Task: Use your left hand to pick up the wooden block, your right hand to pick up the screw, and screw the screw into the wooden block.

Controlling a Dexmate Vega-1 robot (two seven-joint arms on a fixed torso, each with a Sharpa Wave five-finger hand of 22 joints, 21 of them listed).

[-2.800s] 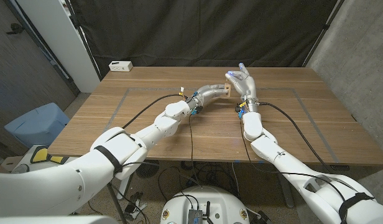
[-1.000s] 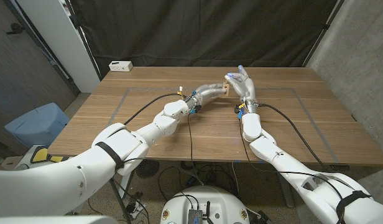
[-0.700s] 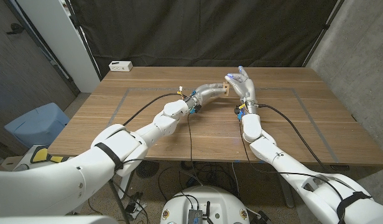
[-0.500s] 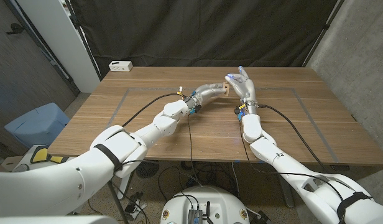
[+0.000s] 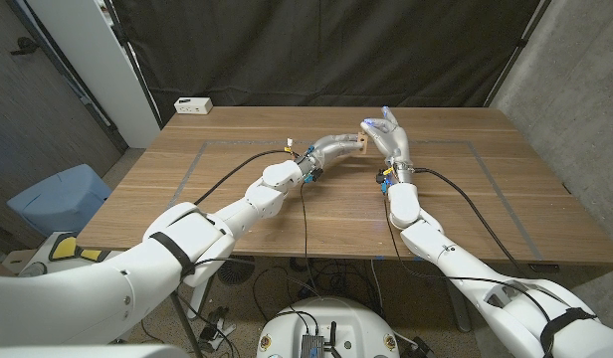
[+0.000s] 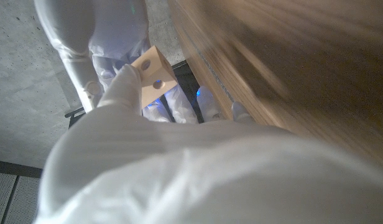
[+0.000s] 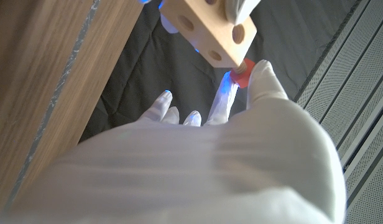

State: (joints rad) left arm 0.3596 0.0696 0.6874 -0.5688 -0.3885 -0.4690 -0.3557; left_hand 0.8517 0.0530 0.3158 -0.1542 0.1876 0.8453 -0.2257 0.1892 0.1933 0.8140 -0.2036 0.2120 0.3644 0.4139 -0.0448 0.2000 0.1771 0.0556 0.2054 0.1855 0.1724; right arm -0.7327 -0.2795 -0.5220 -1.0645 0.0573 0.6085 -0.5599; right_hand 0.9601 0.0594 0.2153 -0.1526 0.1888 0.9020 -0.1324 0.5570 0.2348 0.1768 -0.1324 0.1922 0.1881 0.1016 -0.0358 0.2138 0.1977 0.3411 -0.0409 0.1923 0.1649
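Wooden block (image 5: 363,144): in the head view it is held above the far middle of the table (image 5: 237,199), between the two hands and clear of the tabletop.
Head view, hands: left hand (image 5: 338,147) grips the block from the side; right hand (image 5: 387,132) meets its other face, other fingers spread.
Left wrist view: fingers (image 6: 126,84) wrap one edge of the block (image 6: 153,70); its drilled holes stay exposed.
Right wrist view: thumb and a finger (image 7: 264,81) pinch the red screw (image 7: 241,73) seated at a hole of the block (image 7: 210,30).
Handling: the block looks light, stiff and smooth, best held by the flat sides; the screw is small, likely slippery, best pinched at the head.
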